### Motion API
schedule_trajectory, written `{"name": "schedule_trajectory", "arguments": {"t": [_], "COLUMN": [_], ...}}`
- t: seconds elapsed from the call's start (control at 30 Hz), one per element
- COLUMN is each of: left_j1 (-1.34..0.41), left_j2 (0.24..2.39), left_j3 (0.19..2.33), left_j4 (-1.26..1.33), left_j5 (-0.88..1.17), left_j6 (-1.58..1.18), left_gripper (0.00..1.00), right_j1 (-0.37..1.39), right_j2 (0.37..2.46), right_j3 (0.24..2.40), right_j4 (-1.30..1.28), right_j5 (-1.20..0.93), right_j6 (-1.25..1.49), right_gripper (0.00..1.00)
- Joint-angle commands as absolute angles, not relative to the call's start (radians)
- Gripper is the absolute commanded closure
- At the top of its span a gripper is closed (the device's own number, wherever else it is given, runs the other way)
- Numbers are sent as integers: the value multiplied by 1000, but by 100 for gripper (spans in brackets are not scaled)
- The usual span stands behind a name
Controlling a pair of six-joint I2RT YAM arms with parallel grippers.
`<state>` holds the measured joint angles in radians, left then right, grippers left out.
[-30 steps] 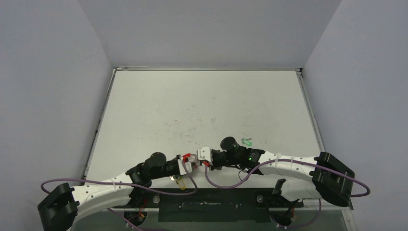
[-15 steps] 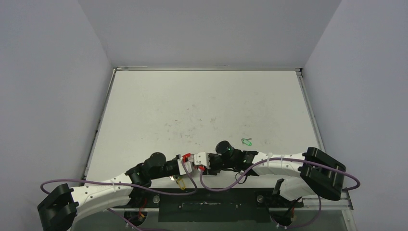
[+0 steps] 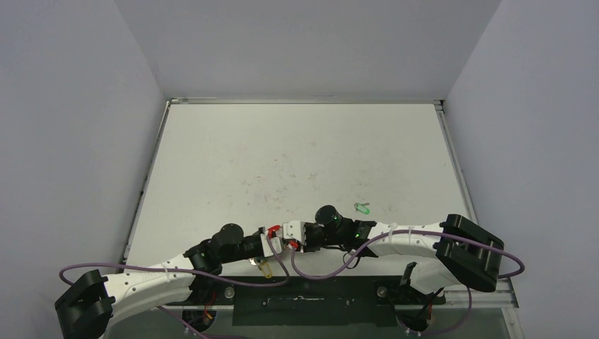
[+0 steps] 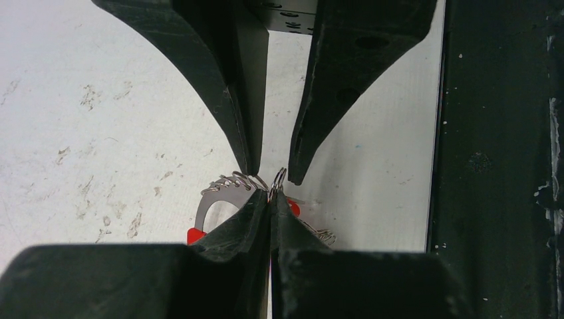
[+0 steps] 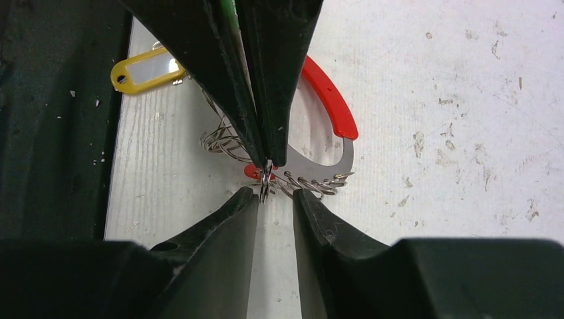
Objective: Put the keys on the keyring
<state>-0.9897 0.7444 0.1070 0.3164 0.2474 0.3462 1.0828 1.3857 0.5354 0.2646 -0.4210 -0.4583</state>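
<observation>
White arms (image 3: 150, 280) with black joints, looping purple cables (image 3: 319, 272), black tapered fingers (image 4: 346, 66)

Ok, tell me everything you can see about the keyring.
The keyring is a flat, silvery curved band with a red plastic arc on one side and loose wire coils along the other. It is held above the white table, close to its dark near edge. The left gripper is shut on a small wire loop at the coils. The right gripper faces that loop, jaws apart.
</observation>
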Motion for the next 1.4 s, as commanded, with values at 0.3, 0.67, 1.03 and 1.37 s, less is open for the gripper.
{"name": "schedule_trajectory", "arguments": {"t": [0.3,0.67,1.03,1.37], "left_j1": [-997,-999,-1001,-1006], "left_j2": [731,702,767,725], "left_j3": [112,114,135,126], "left_j4": [340,291,301,273], "left_j5": [263,235,234,232], "left_j6": [334,342,344,350], "left_gripper": [100,100,100,100], "right_j1": [1088,1065,1033,996], "right_j2": [1413,1326,1274,1238], "right_j3": [584,559,541,507], "right_j4": [332,301,338,424], "right_j5": [-472,-514,-619,-651], "right_j6": [-453,-443,-389,-286], "right_gripper": [98,100,100,100]}}
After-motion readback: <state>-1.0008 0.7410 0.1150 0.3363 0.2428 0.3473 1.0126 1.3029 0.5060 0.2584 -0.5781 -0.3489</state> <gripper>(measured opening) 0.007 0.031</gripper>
